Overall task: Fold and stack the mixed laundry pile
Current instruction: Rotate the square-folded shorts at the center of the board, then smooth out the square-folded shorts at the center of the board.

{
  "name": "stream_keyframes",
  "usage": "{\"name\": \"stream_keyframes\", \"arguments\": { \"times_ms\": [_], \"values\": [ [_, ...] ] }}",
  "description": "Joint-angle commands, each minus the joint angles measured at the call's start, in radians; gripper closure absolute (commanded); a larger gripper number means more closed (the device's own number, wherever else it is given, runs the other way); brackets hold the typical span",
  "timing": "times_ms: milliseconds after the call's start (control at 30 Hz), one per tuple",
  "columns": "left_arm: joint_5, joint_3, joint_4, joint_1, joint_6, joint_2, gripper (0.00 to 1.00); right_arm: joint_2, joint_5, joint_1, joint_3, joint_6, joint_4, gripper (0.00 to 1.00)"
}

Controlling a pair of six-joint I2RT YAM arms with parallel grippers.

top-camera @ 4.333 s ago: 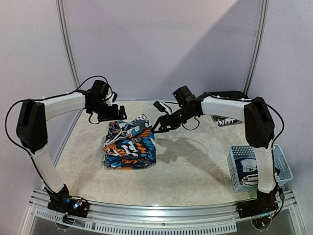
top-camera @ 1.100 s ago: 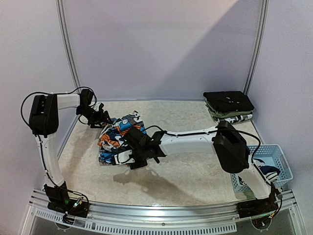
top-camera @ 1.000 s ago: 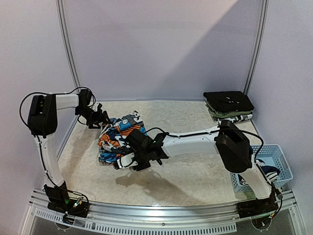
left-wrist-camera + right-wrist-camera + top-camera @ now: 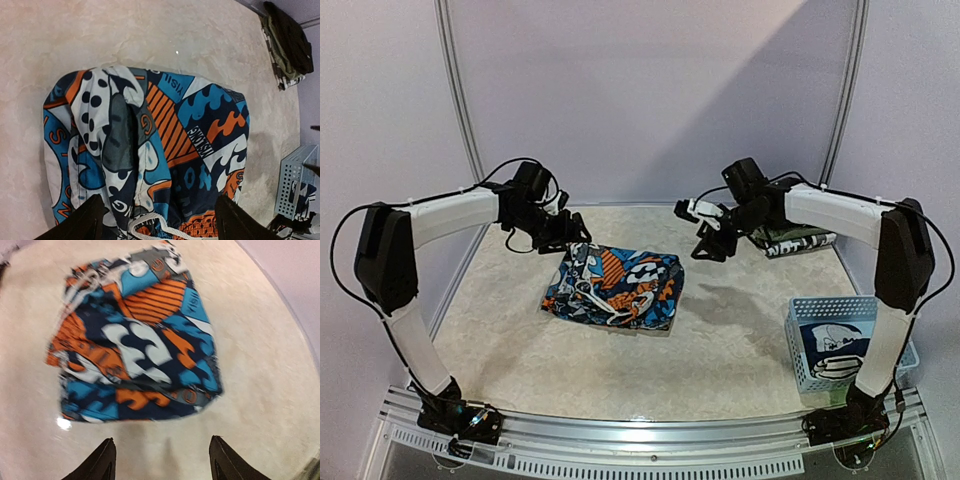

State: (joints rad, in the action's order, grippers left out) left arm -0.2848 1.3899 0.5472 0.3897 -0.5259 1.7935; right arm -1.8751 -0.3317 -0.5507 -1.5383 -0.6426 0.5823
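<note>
Orange-blue cartoon-print garment (image 4: 615, 285) lies folded, long axis left-right; the left jaws hang spread and empty above its far-left corner, the right jaws, spread too, farther off.

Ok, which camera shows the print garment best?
Top external: the whole garment is in frame and sharp, though small. Left wrist is close and sharp but crops its near edge. Right wrist shows all of it, but blurred.
</note>
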Motion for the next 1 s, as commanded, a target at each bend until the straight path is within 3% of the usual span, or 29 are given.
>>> {"name": "stream_keyframes", "arguments": {
  "times_ms": [0,167,400,567,767,967],
  "values": [
    [0.060,-0.029,0.056,0.041,-0.090,0.009,0.25,-0.068,-0.424,-0.025,-0.039,0.503,0.157,0.35],
    [0.115,-0.116,0.038,0.072,-0.106,-0.015,0.32,-0.136,-0.416,-0.138,-0.066,0.573,0.148,0.37],
    [0.077,-0.159,0.005,0.072,-0.106,0.016,0.51,-0.100,-0.136,-0.314,-0.129,0.336,0.053,0.42],
    [0.001,-0.228,-0.093,0.068,-0.153,0.007,0.59,-0.159,0.044,-0.392,-0.183,0.148,0.043,0.45],
    [-0.018,-0.272,-0.125,0.059,-0.163,0.014,0.60,-0.262,0.094,-0.424,-0.261,0.083,0.096,0.45],
    [-0.061,-0.323,-0.189,0.051,-0.181,0.014,0.66,-0.314,0.177,-0.448,-0.221,0.050,0.084,0.46]
  ]
}}
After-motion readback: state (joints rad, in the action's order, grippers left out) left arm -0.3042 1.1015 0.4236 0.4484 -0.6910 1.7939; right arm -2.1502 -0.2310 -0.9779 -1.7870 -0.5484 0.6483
